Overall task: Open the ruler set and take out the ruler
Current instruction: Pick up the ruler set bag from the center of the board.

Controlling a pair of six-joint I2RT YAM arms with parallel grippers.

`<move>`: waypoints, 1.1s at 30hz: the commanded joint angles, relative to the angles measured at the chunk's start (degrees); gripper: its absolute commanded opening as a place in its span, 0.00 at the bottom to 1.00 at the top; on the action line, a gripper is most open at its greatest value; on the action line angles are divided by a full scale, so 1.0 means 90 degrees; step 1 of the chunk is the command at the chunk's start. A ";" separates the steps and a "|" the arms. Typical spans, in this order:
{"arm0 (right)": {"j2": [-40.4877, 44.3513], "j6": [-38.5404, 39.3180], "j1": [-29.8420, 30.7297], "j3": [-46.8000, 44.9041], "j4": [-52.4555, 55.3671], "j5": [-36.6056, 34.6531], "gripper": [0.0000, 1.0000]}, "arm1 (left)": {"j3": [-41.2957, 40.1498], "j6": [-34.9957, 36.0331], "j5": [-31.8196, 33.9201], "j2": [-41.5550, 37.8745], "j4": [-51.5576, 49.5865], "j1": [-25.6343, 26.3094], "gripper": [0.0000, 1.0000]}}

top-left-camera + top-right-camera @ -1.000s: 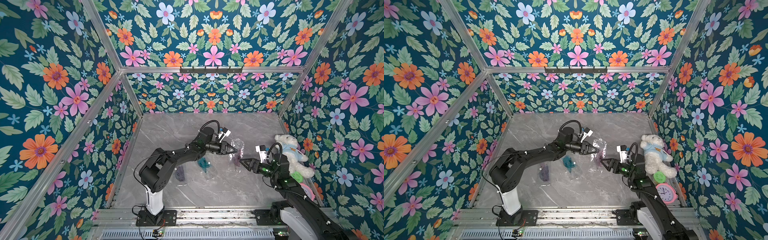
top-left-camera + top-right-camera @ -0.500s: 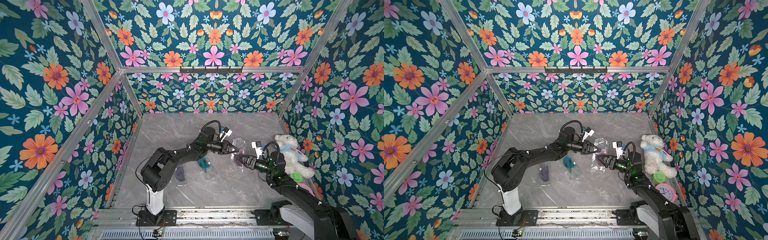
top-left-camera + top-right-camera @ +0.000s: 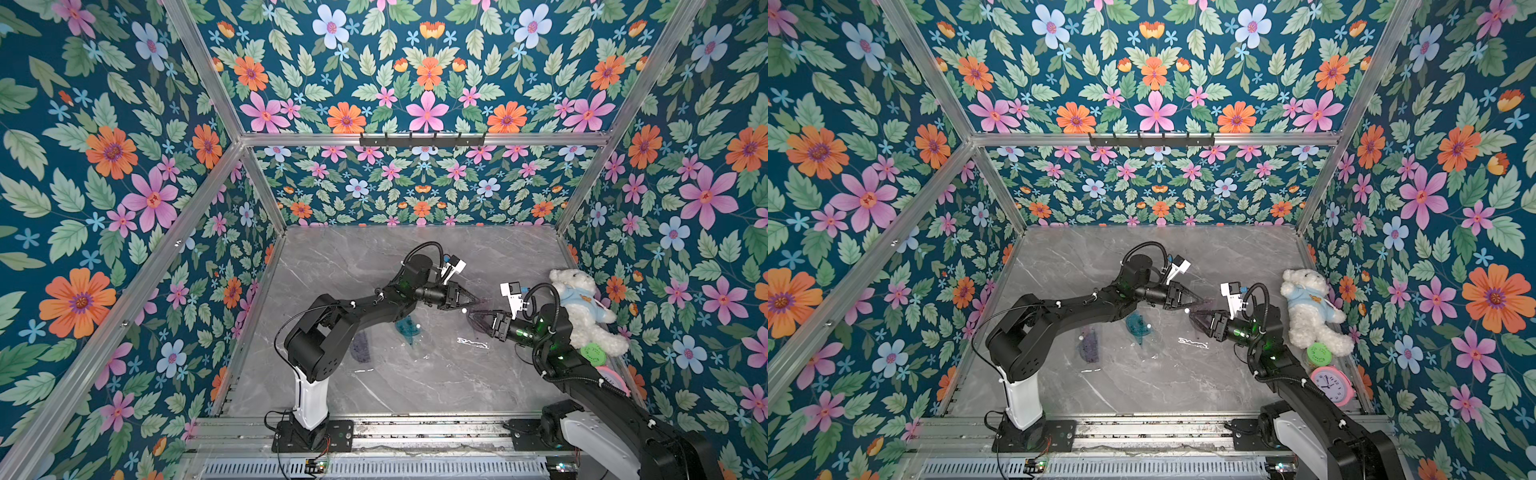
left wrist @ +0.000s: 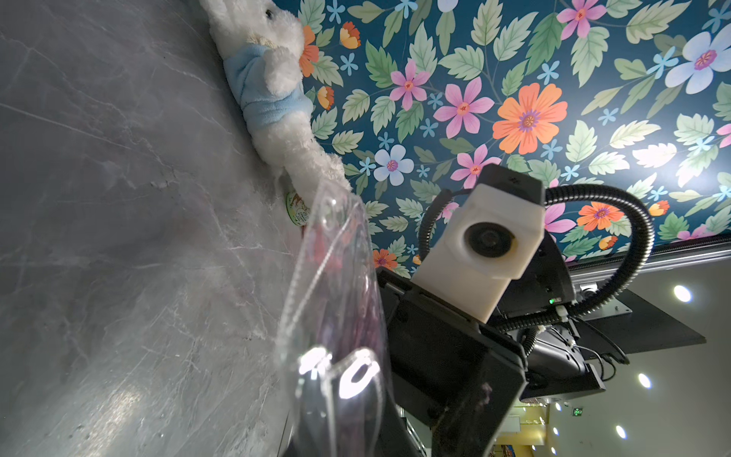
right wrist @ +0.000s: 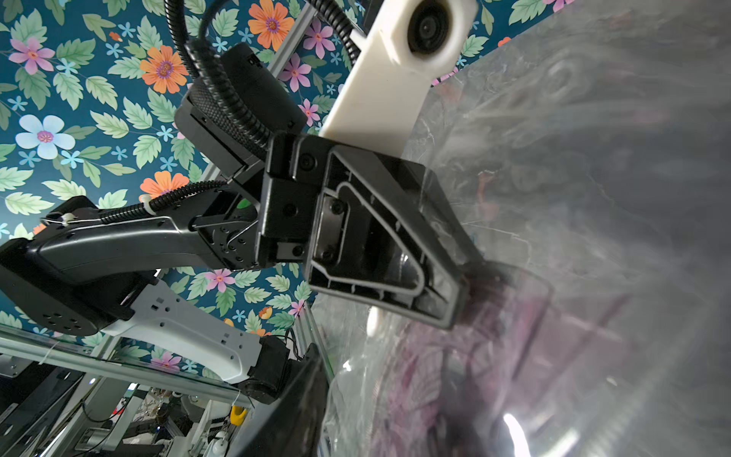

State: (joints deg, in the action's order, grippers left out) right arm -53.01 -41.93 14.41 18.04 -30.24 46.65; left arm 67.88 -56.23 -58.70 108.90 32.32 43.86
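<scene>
The ruler set [image 3: 485, 306] is a clear plastic pouch hanging above the table, also visible in the other top view [image 3: 1205, 308]. My left gripper [image 3: 473, 300] is shut on its upper edge, as the right wrist view shows [image 5: 466, 283]. A purple ruler [image 5: 427, 376] lies inside the pouch [image 4: 332, 300]. My right gripper [image 3: 476, 321] faces the left one from the right. Its jaws stand partly apart around the pouch's lower end. One black finger [image 5: 296, 399] is just clear of the plastic; the other shows darkly through it.
A teal protractor [image 3: 405, 326] and a purple ruler piece [image 3: 360, 347] lie on the marble table [image 3: 415, 386] under the left arm. The white marks [image 3: 471, 343] below the grippers are glare on the clear pouch. A teddy bear [image 3: 582, 307], green tin [image 3: 592, 353] and pink clock [image 3: 1331, 384] line the right wall.
My right gripper has moved left up to the hanging pouch, and its jaws have narrowed around the pouch's end. The left gripper has kept its hold and barely moved.
</scene>
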 commanded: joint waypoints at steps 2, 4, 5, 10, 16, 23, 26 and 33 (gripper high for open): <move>-0.0320 -0.0099 0.0002 0.0012 -0.0361 0.0030 0.46 | 0.0076 -0.0022 0.0037 0.0004 0.0196 -0.0017 0.17; -0.0459 -0.0160 0.0002 0.0017 -0.0500 0.0036 0.42 | 0.0072 -0.0022 0.0033 -0.0010 0.0191 -0.0010 0.17; -0.0494 -0.0163 0.0000 0.0021 -0.0534 0.0026 0.40 | 0.0057 -0.0022 0.0033 -0.0013 0.0194 -0.0012 0.17; -0.0402 -0.0093 0.0004 0.0045 -0.0386 -0.0112 0.33 | -0.0003 -0.0022 0.0057 -0.0020 0.0189 -0.0012 0.17; -0.0262 -0.0101 0.0001 0.0029 -0.0283 -0.0175 0.29 | 0.0053 -0.0059 0.0105 0.0043 0.0187 -0.0007 0.18; -0.0141 -0.0016 0.0003 0.0082 0.0065 -0.0360 0.22 | 0.0007 -0.0217 0.0395 -0.0117 0.0413 -0.0052 0.47; 0.0015 0.0191 0.0009 0.0232 0.0668 -0.0555 0.22 | -0.0030 -0.0092 0.0780 -0.0402 0.0184 -0.0210 0.54; 0.0085 0.0348 0.0010 0.0443 0.1138 -0.0682 0.11 | -0.0119 0.0217 0.1224 -0.0851 -0.0485 -0.0576 0.58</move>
State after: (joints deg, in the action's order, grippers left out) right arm -51.86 -39.86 14.46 21.52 -21.45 41.34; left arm 67.09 -55.33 -49.36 101.67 30.06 38.79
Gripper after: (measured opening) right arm 0.134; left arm 0.583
